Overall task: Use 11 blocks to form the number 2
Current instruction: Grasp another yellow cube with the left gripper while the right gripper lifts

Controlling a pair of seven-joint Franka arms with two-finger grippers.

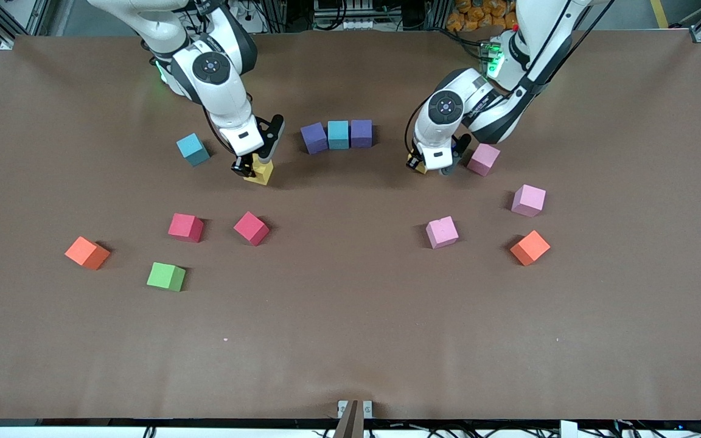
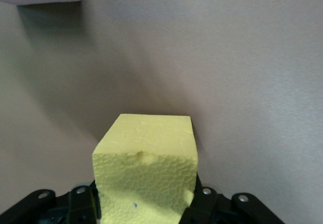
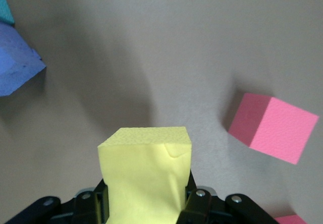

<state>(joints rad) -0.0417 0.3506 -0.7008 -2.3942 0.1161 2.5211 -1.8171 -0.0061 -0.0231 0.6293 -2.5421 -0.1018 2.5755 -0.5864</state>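
1. Brown table [image 1: 350, 340], seen from a high camera facing two white robot arms based along the top edge.
2. Started row of three cubes toward the robots' side, mid-table: purple cube [image 1: 314, 137], teal-blue cube [image 1: 338, 134], purple cube [image 1: 361, 133], touching side by side. Apparently the first bar of the number 2; the rest not yet built.
3. Right gripper [image 1: 252, 167] clamped on a yellow cube [image 1: 260, 171], lifted above the table, just beside the row on the right arm's end. In the right wrist view, black fingers [image 3: 198, 204] pressing both sides of the yellow cube [image 3: 145, 176].
4. Left gripper [image 1: 432, 165] closing on a second yellow cube [image 1: 415, 163], low at the table, on the row's left-arm end, close to a pink cube [image 1: 484, 159]. Confirmed in the left wrist view: yellow cube [image 2: 146, 168] between fingers [image 2: 204, 204].
5. Key relation: the row between the two grippers, both about equally close to it.
6. Loose cubes nearer the camera: teal [image 1: 193, 149], two red [image 1: 185, 227] [image 1: 251, 228], green [image 1: 166, 276], two orange [image 1: 87, 252] [image 1: 530, 247], two more pink [image 1: 529, 200] [image 1: 442, 232].
7. Likely next: setting each yellow cube against the row.
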